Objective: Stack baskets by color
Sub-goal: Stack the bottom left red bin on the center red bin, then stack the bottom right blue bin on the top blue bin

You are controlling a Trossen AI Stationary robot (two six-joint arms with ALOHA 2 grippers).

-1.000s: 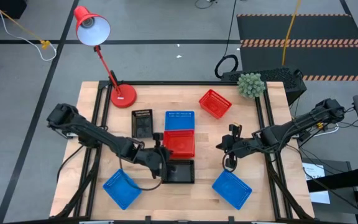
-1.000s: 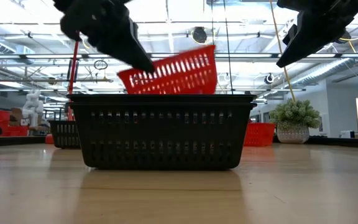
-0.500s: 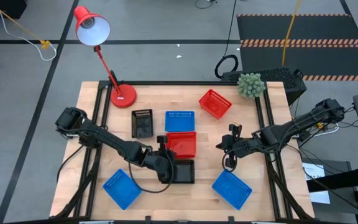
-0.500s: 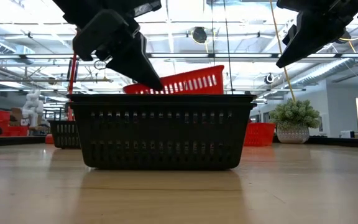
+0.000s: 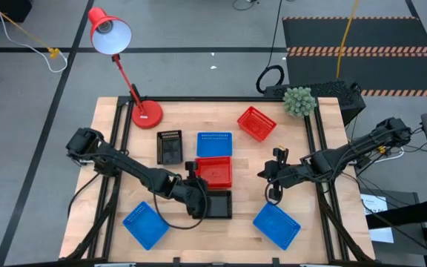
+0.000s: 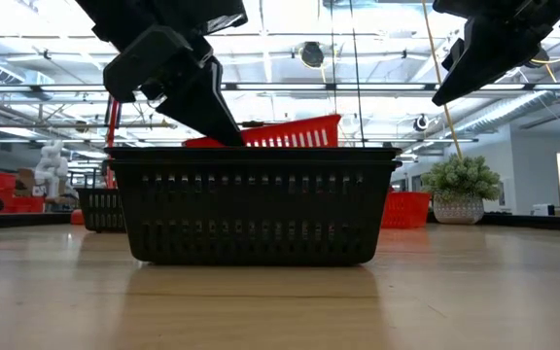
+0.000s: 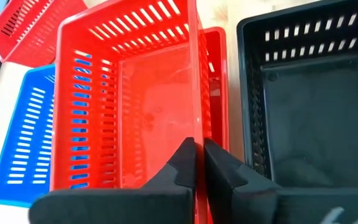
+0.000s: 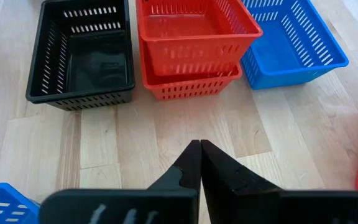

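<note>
My left gripper (image 5: 196,180) is shut on a red basket (image 5: 215,170) at the table's middle. That basket sits nested in a second red basket (image 8: 191,85). A black basket (image 5: 216,205) stands just on their near side, and a blue one (image 5: 214,142) on their far side. Another black basket (image 5: 170,147) stands left of the blue one. A third red basket (image 5: 256,123) stands at the far right. Two more blue baskets (image 5: 145,225) (image 5: 276,225) lie near the front edge. My right gripper (image 5: 272,193) hangs shut above bare table, right of the red stack. My left gripper pinches the upper red basket's wall on the side toward the black basket, at its left end (image 7: 195,134). One finger is inside the basket and one outside. The fingers come slanting down from the table's left. The basket sits tilted in the lower red one (image 7: 215,68), its right end higher.
A red desk lamp (image 5: 146,113) stands at the far left and a small green plant (image 5: 298,101) at the far right corner. Bare wood lies between the red stack and my right gripper (image 8: 199,151).
My left gripper has sunk with the red basket. The basket was tilted and higher above the black basket's rim in the low view. It now sits lower but still tilted, not yet fully settled into the second red basket.
</note>
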